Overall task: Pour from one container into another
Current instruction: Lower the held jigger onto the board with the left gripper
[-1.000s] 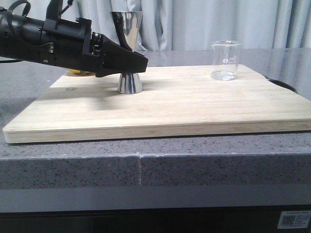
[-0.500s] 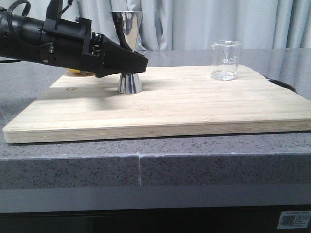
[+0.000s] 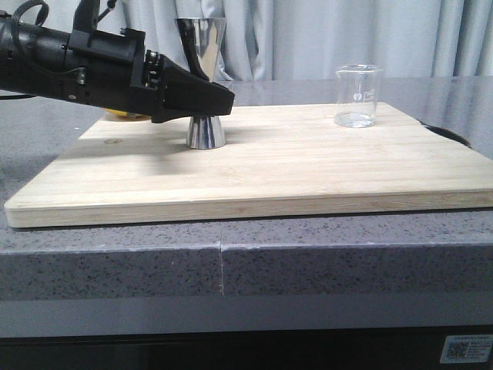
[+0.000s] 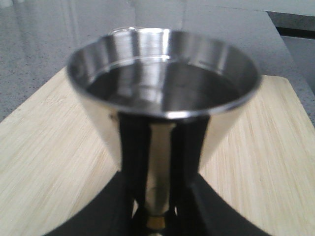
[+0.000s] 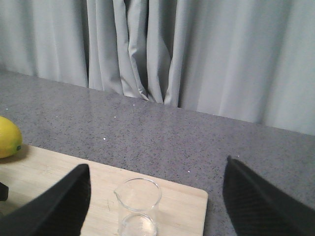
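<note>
The steel jigger point(image 3: 206, 129) stands upright on the bamboo board point(image 3: 308, 169), toward its back left. My left gripper point(image 3: 220, 100) comes in from the left at the narrow waist and is shut on the jigger. In the left wrist view the jigger's point(image 4: 162, 98) wide top cup fills the frame, and the black fingers point(image 4: 123, 196) press either side of the gold band. The clear glass beaker point(image 3: 358, 96) stands upright at the board's back right. The right wrist view shows the beaker point(image 5: 138, 204) low between the wide-apart fingers of my open right gripper point(image 5: 157, 162), which holds nothing.
A yellow lemon point(image 5: 7, 137) lies at the board's far left edge, mostly hidden behind the left arm point(image 3: 127, 116) in the front view. The board lies on a grey speckled counter point(image 3: 115, 262) with grey curtains behind. A dark round opening point(image 3: 451, 135) sits beside the board's right edge.
</note>
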